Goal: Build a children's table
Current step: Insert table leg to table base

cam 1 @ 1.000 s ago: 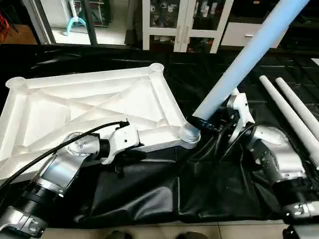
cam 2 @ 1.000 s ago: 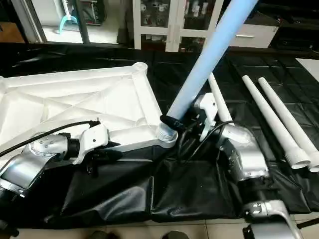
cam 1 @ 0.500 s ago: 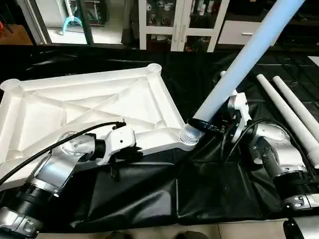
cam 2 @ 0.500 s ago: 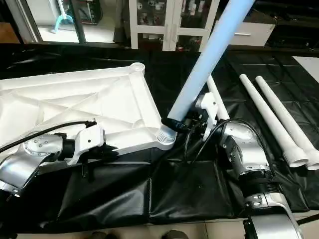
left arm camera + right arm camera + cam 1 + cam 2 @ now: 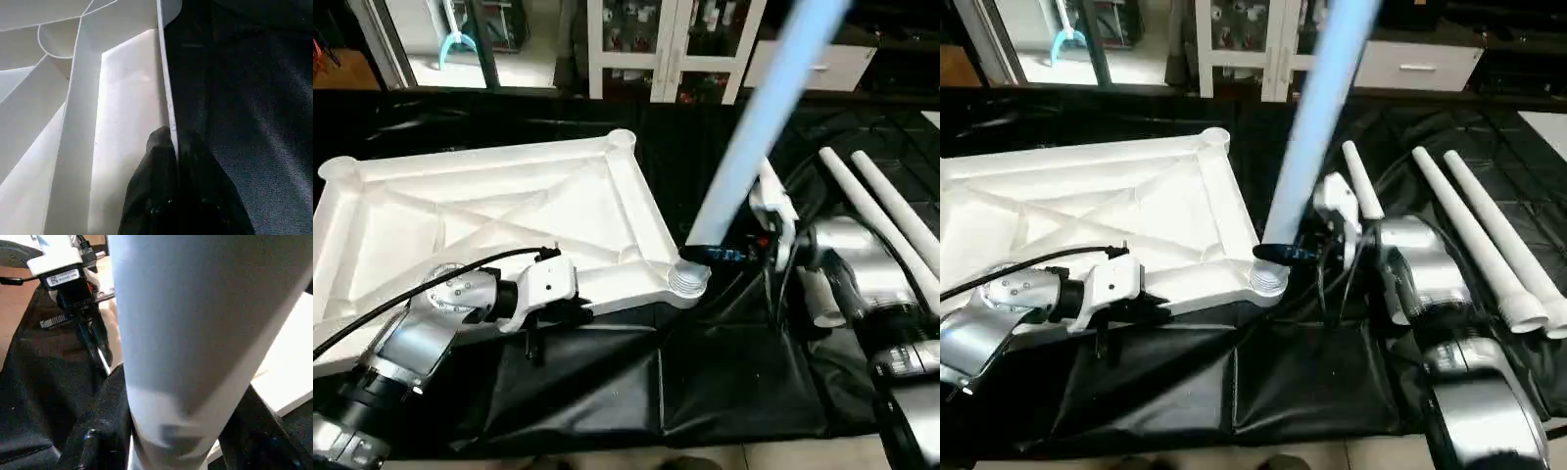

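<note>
Right wrist view, right pincer (image 5: 176, 440) clamping leg (image 5: 195, 323), label (image 5: 61, 278) unreadable, left pincer (image 5: 176, 161) pinching tabletop rim (image 5: 164, 73).

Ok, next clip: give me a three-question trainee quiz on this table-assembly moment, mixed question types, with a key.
1. True or false: the right gripper holds a table leg with its lower end at a corner socket of the table top.
2. Multiple choice: what is the left gripper doing?
A. Hanging free above the black sheet
B. Clamping the table top's edge wall
C. Holding a second leg
3. Short answer: how many spare legs lie on the black sheet on the robot's right?

Key
1. True.
2. B: its fingers sit on either side of the thin wall.
3. Three.
</note>
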Robot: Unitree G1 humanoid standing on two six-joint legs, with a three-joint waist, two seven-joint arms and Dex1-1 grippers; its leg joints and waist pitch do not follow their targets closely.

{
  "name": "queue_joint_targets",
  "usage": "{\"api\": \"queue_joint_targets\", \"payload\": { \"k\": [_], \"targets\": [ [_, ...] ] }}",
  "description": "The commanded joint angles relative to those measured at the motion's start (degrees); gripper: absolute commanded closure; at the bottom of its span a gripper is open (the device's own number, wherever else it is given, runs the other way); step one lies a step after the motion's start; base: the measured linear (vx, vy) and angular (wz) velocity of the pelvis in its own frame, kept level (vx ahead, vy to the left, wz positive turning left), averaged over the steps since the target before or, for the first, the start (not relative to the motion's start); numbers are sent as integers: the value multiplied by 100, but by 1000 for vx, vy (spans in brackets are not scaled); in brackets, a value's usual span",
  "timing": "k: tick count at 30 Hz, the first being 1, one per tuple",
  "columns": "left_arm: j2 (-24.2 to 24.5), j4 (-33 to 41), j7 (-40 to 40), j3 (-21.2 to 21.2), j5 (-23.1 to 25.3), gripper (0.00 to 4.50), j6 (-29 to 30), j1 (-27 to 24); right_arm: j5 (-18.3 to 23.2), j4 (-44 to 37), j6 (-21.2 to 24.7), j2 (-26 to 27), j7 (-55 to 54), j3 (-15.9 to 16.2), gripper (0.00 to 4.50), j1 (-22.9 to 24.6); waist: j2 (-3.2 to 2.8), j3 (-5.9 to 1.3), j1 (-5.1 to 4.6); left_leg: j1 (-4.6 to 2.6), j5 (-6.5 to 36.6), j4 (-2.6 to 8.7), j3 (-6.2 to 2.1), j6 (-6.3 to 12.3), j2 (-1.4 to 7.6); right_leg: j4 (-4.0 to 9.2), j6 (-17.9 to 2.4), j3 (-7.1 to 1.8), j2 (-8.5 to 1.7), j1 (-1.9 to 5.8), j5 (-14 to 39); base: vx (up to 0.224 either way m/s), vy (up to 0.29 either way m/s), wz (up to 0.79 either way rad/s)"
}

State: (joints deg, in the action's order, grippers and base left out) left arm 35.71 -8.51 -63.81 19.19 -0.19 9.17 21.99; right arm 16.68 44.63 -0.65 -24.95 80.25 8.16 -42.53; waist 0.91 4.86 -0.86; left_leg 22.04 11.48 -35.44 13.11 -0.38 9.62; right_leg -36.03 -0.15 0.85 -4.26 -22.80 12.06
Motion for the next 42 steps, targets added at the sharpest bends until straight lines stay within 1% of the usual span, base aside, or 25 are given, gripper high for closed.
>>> {"api": "queue_joint_targets", "payload": {
  "k": [1, 2, 3, 5, 6, 8, 10, 11, 14, 15, 16, 17, 18, 20, 21, 22, 27, 28, 30, 32, 33, 35, 39, 41, 42],
  "targets": [
    [12, -79, -290, 479, 207, 450, -5, -203, -447, 386, 31, 35, 20, 339, 266, 177, -63, -286, -11, -191, 1472, 519, -238, 101, 430, 441, -1805, -211, -355, 106, 927, 0, 0, 0],
    [12, -66, -273, 462, 218, 450, -14, -222, -447, 445, -5, 57, 19, 335, 266, 155, 15, -290, -23, -183, 1495, 518, -232, 106, 429, 454, -1784, -213, -352, 110, 974, 0, 0, 0],
    [10, -37, -197, 430, 242, 450, -21, -263, -419, 481, -52, 103, 33, 287, 266, 181, -10, -295, -19, -176, 1495, 514, -247, 103, 432, 454, -1749, -227, -382, 105, 1055, 0, 0, 0],
    [6, -33, -169, 417, 244, 450, -22, -271, -408, 475, -59, 109, 37, 270, 266, 203, -23, -295, -20, -188, 1543, 532, -248, 74, 435, 468, -1703, -222, -363, 88, 1090, 0, 0, 0],
    [-6, -17, -98, 377, 236, 450, -10, -300, -381, 442, -88, 116, 53, 232, 266, 289, 4, -301, -28, -185, 1568, 533, -245, 65, 437, 470, -1691, -222, -358, 90, 1095, 0, 0, 0],
    [-11, -13, -62, 355, 231, 450, 7, -321, -366, 408, -160, 93, 112, 219, 266, 451, -3, -309, -20, -196, 1613, 540, -250, 42, 440, 478, -1647, -226, -365, 82, 1110, 0, 0, 0],
    [-10, 6, -51, 348, 226, 450, 22, -346, -409, 377, -305, 85, 70, 228, 266, 651, 15, -323, -25, -185, 1585, 542, -247, 59, 434, 484, -1617, -226, -361, 88, 1043, 0, 0, 0],
    [-12, 12, -44, 345, 226, 450, 25, -353, -428, 361, -358, 86, 38, 232, 266, 715, 14, -331, -26, -190, 1582, 543, -247, 59, 433, 484, -1603, -224, -361, 88, 1038, 0, 0, 0],
    [-42, 46, 0, 329, 230, 450, 58, -370, -446, 341, -572, 170, -288, 134, 266, 937, 17, -346, -31, -201, 1638, 559, -248, 39, 437, 507, -1562, -230, -364, 79, 1087, 0, 0, 0],
    [-63, 56, 18, 319, 228, 450, 81, -372, -434, 311, -692, 244, -576, 37, 266, 1118, 15, -334, -36, -205, 1779, 586, -259, -13, 440, 533, -1507, -228, -361, 70, 1251, 0, 0, 0],
    [-68, 58, 21, 317, 227, 450, 85, -372, -424, 305, -699, 261, -631, 12, 266, 1155, 18, -310, -49, -236, 2112, 607, -269, -115, 436, 575, -1418, -227, -353, 35, 1622, 0, 0, 0],
    [-71, 61, 24, 315, 227, 450, 89, -373, -418, 299, -700, 276, -671, -14, 266, 1185, 20, -294, -64, -255, 2352, 616, -286, -186, 431, 603, -1359, -223, -355, 19, 1920, 0, 0, 0],
    [-78, 69, 28, 311, 226, 450, 98, -377, -390, 271, -651, 310, -755, -72, 266, 1253, 24, -286, -89, -318, 2782, 640, -329, -340, 431, 658, -1176, -224, -356, -15, 2509, 0, 0, 0],
    [-78, 74, 17, 312, 225, 450, 105, -378, -381, 241, -624, 326, -770, -94, 266, 1310, 18, -291, -103, -319, 2879, 655, -358, -404, 433, 669, -1110, -222, -352, -12, 2587, 0, 0, 0],
    [-78, 75, 5, 313, 227, 450, 106, -377, -377, 210, -611, 336, -774, -99, 266, 1369, 23, -307, -108, -309, 2879, 674, -365, -426, 433, 660, -1098, -220, -340, -6, 2460, 0, 0, 0],
    [-78, 75, 5, 313, 227, 450, 106, -377, -377, 210, -611, 336, -774, -99, 266, 1369, 28, -313, -99, -318, 2856, 672, -353, -412, 429, 662, -1116, -229, -339, -15, 2331, 0, 0, 0],
    [-59, 103, -80, 316, 244, 450, 122, -363, -385, 165, -501, 340, -737, -90, 266, 1379, 41, -318, -87, -293, 2640, 669, -327, -305, 427, 659, -1201, -248, -351, -1, 2124, 0, 0, 0],
    [-64, 87, -89, 323, 251, 450, 115, -352, -400, 209, -467, 332, -706, -72, 266, 1344, -41, -338, -74, -304, 2628, 671, -340, -327, 431, 647, -1224, -249, -359, 10, 2076, 0, 0, 0],
    [-73, 71, -106, 333, 260, 450, 103, -341, -449, 301, -389, 294, -606, -3, 266, 1272, -1, -334, -95, -294, 2650, 678, -329, -328, 429, 648, -1255, -236, -337, 11, 1992, 0, 0, 0],
    [-75, 79, -111, 337, 261, 450, 103, -343, -476, 340, -343, 270, -541, 35, 266, 1237, -1, -334, -93, -291, 2640, 675, -327, -319, 428, 652, -1264, -242, -344, 12, 2015, 0, 0, 0],
    [-80, 100, -119, 348, 263, 450, 108, -350, -551, 439, -244, 209, -393, 129, 266, 1144, 13, -327, -94, -289, 2639, 678, -329, -311, 433, 654, -1269, -241, -343, 7, 2045, 0, 0, 0],
    [-84, 113, -118, 354, 265, 450, 113, -355, -616, 525, -208, 171, -309, 190, 266, 1064, 1, -327, -93, -294, 2663, 673, -328, -315, 434, 656, -1286, -241, -347, -2, 2102, 0, 0, 0],
    [-104, 141, -113, 360, 269, 450, 132, -368, -711, 733, -142, 159, -215, 249, 266, 831, -1, -326, -83, -287, 2616, 684, -325, -322, 441, 645, -1306, -242, -346, 2, 1998, 0, 0, 0],
    [-106, 146, -111, 359, 269, 450, 137, -371, -723, 753, -136, 164, -197, 262, 266, 798, 0, -322, -86, -284, 2629, 681, -324, -324, 440, 648, -1309, -245, -350, 0, 2032, 0, 0, 0],
    [-106, 155, -103, 359, 275, 450, 152, -380, -788, 826, -150, 198, -167, 323, 266, 708, 0, -319, -81, -289, 2649, 681, -324, -331, 443, 655, -1296, -248, -354, -6, 2076, 0, 0, 0]
  ]
}}
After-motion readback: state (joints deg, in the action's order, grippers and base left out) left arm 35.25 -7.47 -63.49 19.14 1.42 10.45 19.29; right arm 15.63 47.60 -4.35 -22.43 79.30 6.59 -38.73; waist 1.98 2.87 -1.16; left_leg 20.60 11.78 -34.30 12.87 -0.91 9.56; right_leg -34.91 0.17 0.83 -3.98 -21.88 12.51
